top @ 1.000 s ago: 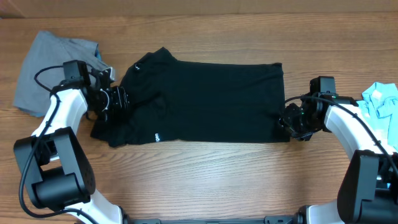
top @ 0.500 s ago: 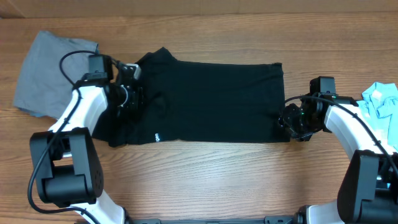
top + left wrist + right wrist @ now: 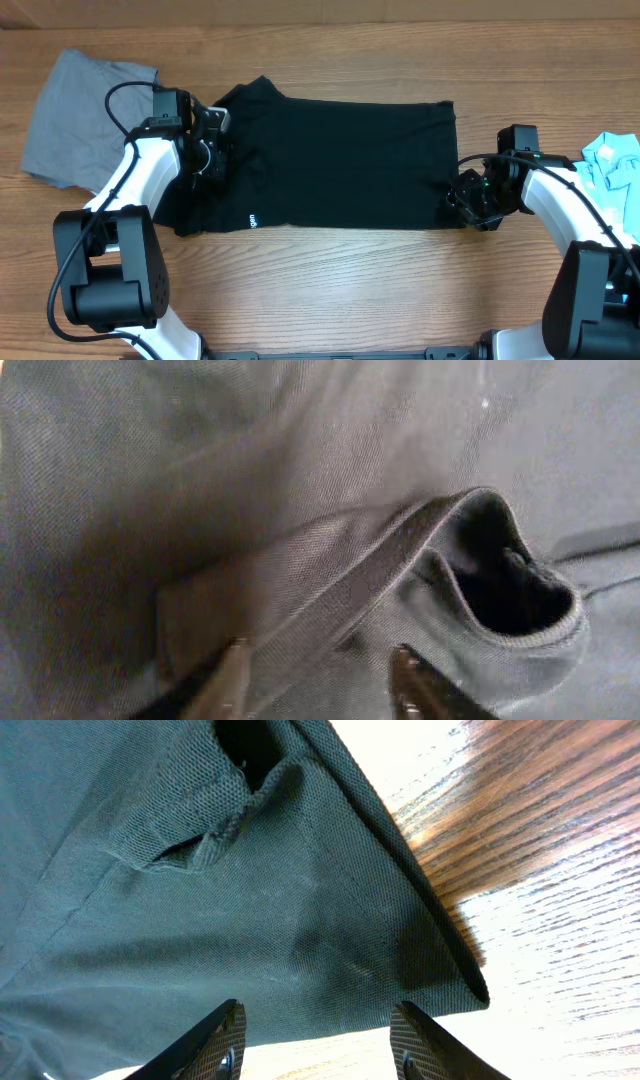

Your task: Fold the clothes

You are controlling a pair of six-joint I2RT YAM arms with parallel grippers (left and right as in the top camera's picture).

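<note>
Black shirt [image 3: 330, 165] spread flat mid-bench [image 3: 330, 290]. My left gripper [image 3: 320, 680] has moved a little right, toward the shirt's middle. Its fingers are apart over a sleeve opening [image 3: 510, 575], grasping nothing. My right gripper [image 3: 315, 1040] stays at the near-right hem corner, also released. I judge the fold not yet begun.

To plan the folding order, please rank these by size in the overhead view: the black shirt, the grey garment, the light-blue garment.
1. black shirt, clearly the largest.
2. grey garment.
3. light-blue garment, smallest as seen, but the frame edge cuts it off, so its rank is unsure.
</note>
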